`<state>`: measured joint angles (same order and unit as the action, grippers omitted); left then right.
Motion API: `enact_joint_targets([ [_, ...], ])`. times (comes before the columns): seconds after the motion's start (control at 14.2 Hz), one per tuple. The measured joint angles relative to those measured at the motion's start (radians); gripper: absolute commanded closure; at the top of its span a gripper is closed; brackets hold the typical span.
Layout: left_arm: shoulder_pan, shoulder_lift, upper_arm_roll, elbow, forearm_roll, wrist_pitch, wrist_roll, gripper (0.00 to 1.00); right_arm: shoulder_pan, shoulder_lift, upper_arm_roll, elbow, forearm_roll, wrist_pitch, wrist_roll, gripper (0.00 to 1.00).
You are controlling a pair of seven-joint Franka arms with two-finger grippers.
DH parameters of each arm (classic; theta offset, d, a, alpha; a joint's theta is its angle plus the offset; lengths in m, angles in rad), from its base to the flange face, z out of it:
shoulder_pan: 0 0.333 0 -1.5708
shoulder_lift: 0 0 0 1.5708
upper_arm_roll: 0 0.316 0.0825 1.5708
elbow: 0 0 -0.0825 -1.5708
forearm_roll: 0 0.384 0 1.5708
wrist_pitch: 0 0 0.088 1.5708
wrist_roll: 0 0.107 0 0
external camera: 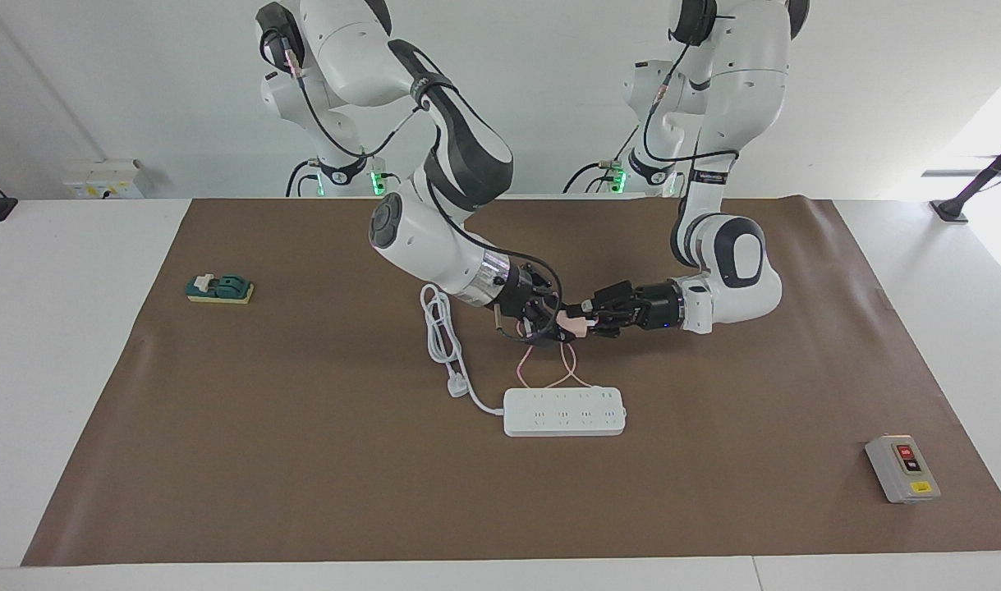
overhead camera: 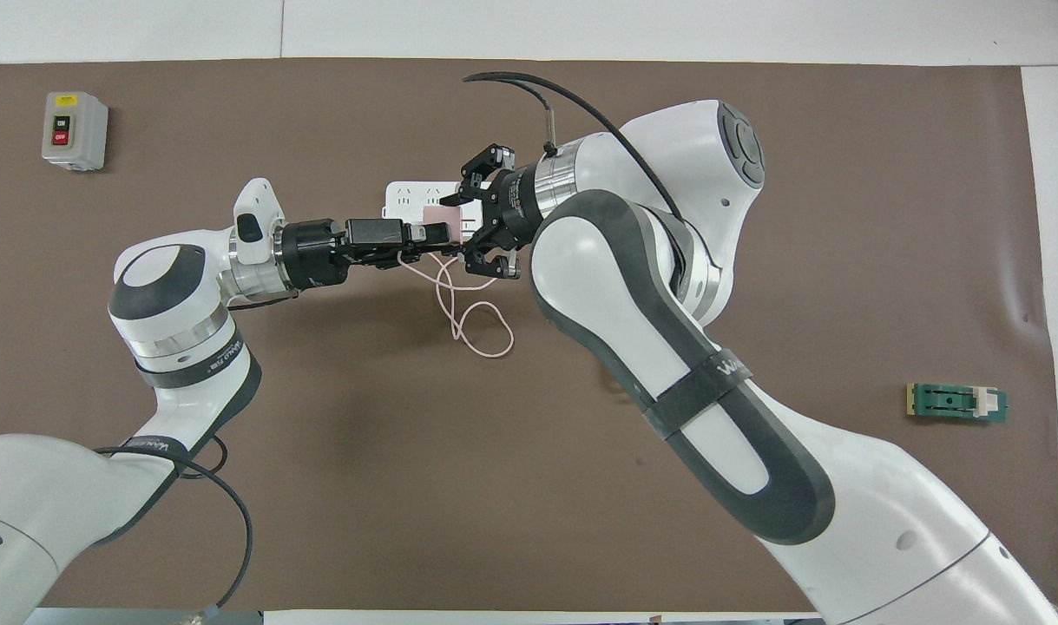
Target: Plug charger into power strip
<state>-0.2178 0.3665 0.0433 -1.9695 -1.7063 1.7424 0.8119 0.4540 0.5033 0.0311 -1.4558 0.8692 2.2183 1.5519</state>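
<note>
While both arms met above the middle of the bench [external camera: 122, 492], the charger [external camera: 580, 325] hung in the air between them, over the brown mat just on the robots' side of the power strip [external camera: 564, 411].

Charger: small pale-pink cube, judged light and rigid; smooth faces likely slippery, so the flat sides were the place to pinch it, pins left free. Its thin pink cable [overhead camera: 475, 323] was limp, looping down to the mat, and could snag or drag.

Left tool [external camera: 589, 318]: appeared closed on the charger. Right tool [external camera: 549, 322]: at the cube's other side; whether its fingers were parted or gripping could not be told.

Power strip: flat, white, unsecured; judged liable to slide under a push.

Obstacles: white three-pin plug [external camera: 457, 383] with its thick cord lay beside the strip, toward the right arm's end. Grey switch box [external camera: 902, 469] and green block [external camera: 219, 288] sat well apart.
</note>
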Motion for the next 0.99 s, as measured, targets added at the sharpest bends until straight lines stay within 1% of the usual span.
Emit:
enact_joint_targets([
  [0.28,0.002,-0.005,0.011,0.079,0.157,0.056,-0.048,1.00,-0.065,-0.016,-0.013,0.007,-0.016,-0.072,0.000,0.00],
  [0.42,0.002,-0.020,0.012,0.102,0.236,0.088,-0.082,1.00,-0.120,-0.042,-0.014,0.010,-0.081,-0.136,0.000,0.00],
  [0.63,0.014,-0.068,0.035,0.156,0.437,0.099,-0.246,1.00,-0.209,-0.091,-0.015,0.012,-0.172,-0.253,-0.023,0.00],
  [0.7,0.023,-0.090,0.052,0.186,0.521,0.079,-0.322,1.00,-0.235,-0.105,-0.015,0.013,-0.213,-0.294,-0.056,0.00],
  [0.78,0.036,-0.109,0.070,0.227,0.610,0.027,-0.396,1.00,-0.261,-0.117,-0.015,0.013,-0.257,-0.335,-0.102,0.00],
  [0.99,0.094,-0.134,0.094,0.375,0.847,-0.166,-0.543,1.00,-0.333,-0.148,-0.016,0.013,-0.363,-0.456,-0.309,0.00],
])
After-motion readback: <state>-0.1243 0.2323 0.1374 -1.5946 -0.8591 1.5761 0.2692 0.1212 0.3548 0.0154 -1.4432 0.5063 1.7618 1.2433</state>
